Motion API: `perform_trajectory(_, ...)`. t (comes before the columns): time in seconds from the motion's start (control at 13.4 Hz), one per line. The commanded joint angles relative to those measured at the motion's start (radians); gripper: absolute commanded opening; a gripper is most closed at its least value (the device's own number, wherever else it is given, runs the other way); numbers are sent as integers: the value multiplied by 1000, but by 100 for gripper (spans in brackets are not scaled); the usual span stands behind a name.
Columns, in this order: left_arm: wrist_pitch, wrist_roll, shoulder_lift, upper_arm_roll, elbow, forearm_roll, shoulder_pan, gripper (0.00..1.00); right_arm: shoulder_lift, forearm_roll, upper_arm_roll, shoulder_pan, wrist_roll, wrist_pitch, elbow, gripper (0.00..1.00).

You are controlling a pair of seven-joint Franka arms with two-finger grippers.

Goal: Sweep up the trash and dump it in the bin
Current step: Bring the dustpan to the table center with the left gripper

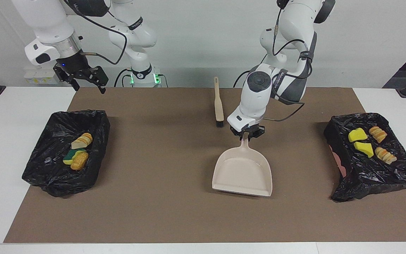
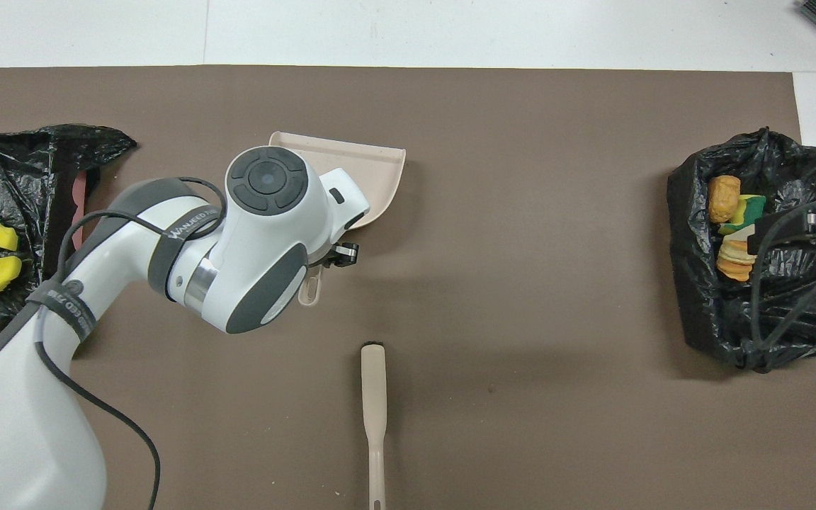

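My left gripper [image 1: 247,135] is shut on the handle of the beige dustpan [image 1: 242,173], which hangs low over the middle of the brown mat with its lip tilted down; in the overhead view the arm covers most of the dustpan [image 2: 374,166]. The pan holds nothing. Trash lies in two black-lined bins. The bin [image 1: 365,185] at the left arm's end holds yellow sponge chunks [image 1: 357,135] and striped bread pieces [image 1: 378,134]. The bin [image 1: 44,176] at the right arm's end holds bread pieces [image 1: 81,140] and a green-yellow sponge [image 1: 69,157]. My right gripper [image 1: 87,85] waits open, raised over that bin [image 2: 790,333].
The beige-handled brush [image 1: 219,106] lies on the mat near the robots, bristles pointing away from them, close beside the left gripper; in the overhead view the brush [image 2: 374,411] is at the bottom middle. The brown mat [image 1: 160,211] covers most of the white table.
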Motion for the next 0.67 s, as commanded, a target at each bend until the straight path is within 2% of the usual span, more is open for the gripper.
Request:
perform_trajectory(0.0,48,-72,16,2,19,-32,-25,0,-2,18,1,-5,-1,2,0,100)
perform_trajectory(0.3,40,-172,72,-11,59,-37,-42,0,-2,18,2,-4,-1,2,0,100)
perform_trajectory(0.45,29,-187,140,-12,134,-29,-92,0,-2,20,1,-4,-1,3,0,100)
perform_trajectory(0.6,17,-189,162,-12,165,-27,-96,0,-2,20,2,-5,-1,3,0,100)
